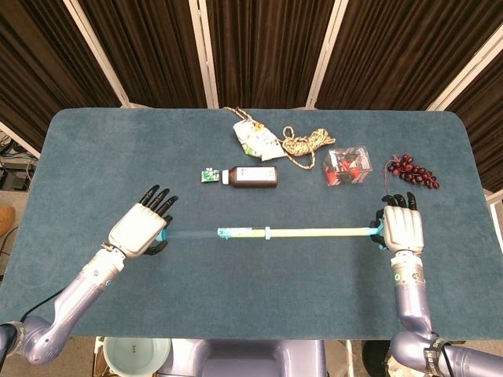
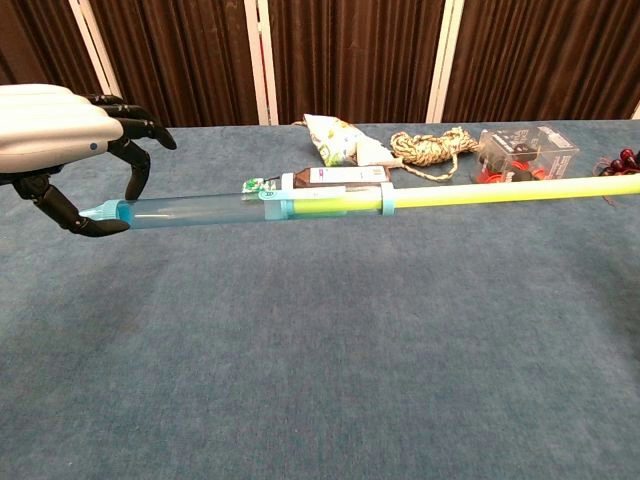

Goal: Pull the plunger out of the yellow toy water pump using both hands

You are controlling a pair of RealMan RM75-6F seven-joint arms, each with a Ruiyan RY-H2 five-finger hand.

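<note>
— Where is the yellow toy water pump [image 1: 236, 232] right now?

— Held level above the blue tabletop [image 1: 94, 157], stretched between the two hands across the front of the robot. Its clear blue barrel [image 2: 190, 211] runs out toward the left, and the yellow plunger [image 1: 322, 232] reaches toward the right.

— How far is the plunger drawn out?

— Far enough that, in the chest view, much of the barrel shows clear, with the yellow filling only the part just beside the light blue collar [image 2: 386, 199]. The plunger's tip is still inside the barrel.

— And the left hand [image 1: 141, 228]?

— Its dark fingers [image 2: 75, 215] are curled around the barrel's nozzle end, clamped on it.

— The right hand [image 1: 399, 226]?

— It is closed around the blue handle at the plunger's far end in the head view. In the chest view the rod runs off the right edge and that hand is out of frame.

— What else is on the tabletop?

— Along the back, well apart from the pump: a brown bottle [image 1: 251, 177] lying on its side with a small green item [image 1: 209, 175] just beside its cap, a patterned pouch [image 1: 255, 140], a coil of rope [image 1: 302, 145], a clear plastic box [image 1: 347, 167] with red and black things inside, and a bunch of dark red toy grapes [image 1: 413, 170] near the right edge.
</note>
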